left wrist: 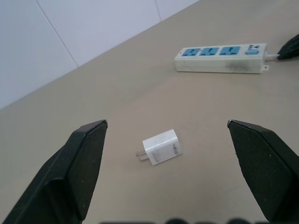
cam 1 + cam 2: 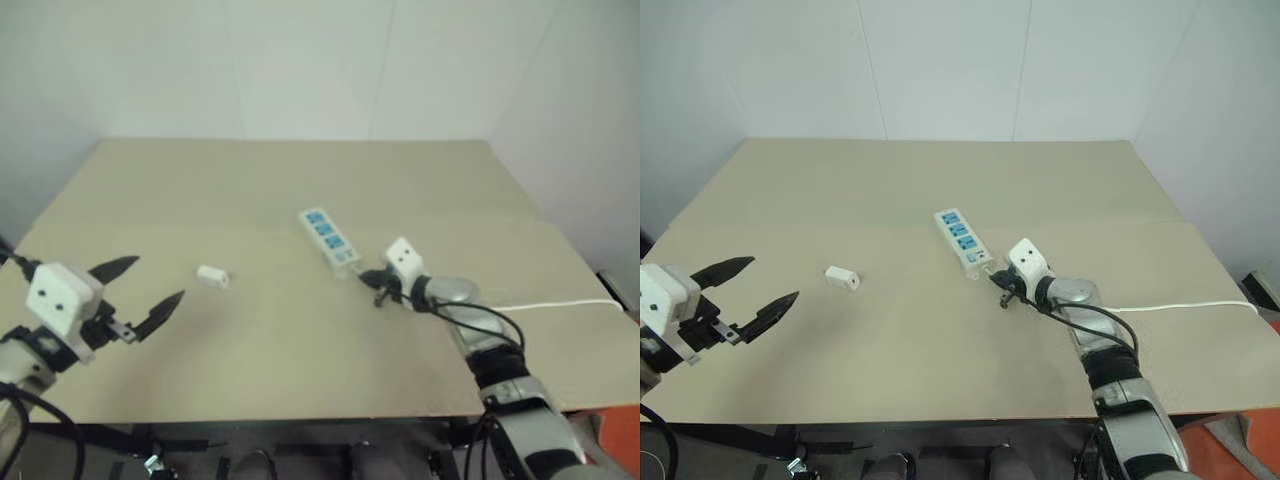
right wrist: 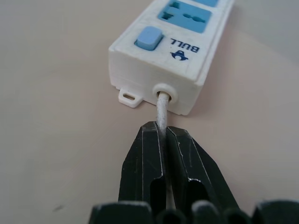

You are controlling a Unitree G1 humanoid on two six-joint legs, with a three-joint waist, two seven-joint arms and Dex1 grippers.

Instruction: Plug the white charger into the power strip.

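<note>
Where the thin white cord [image 3: 161,109] leaves the end of the power strip [image 2: 329,237], the right gripper [image 3: 164,140] has its two black fingers pressed together on it, pinching the cord just short of the strip's housing. The strip lies flat near the middle of the tan desk [image 2: 300,180], blue socket faces up, angled away from the robot, and its cord trails off toward the desk's right edge. Off to the left, well apart from the strip, the white charger [image 2: 212,276] lies on its side on the bare desk with its prongs sticking out sideways. The left gripper [image 2: 140,298] hovers near it above the desk's left front part, fingers spread wide, holding nothing and pointing toward the charger.
</note>
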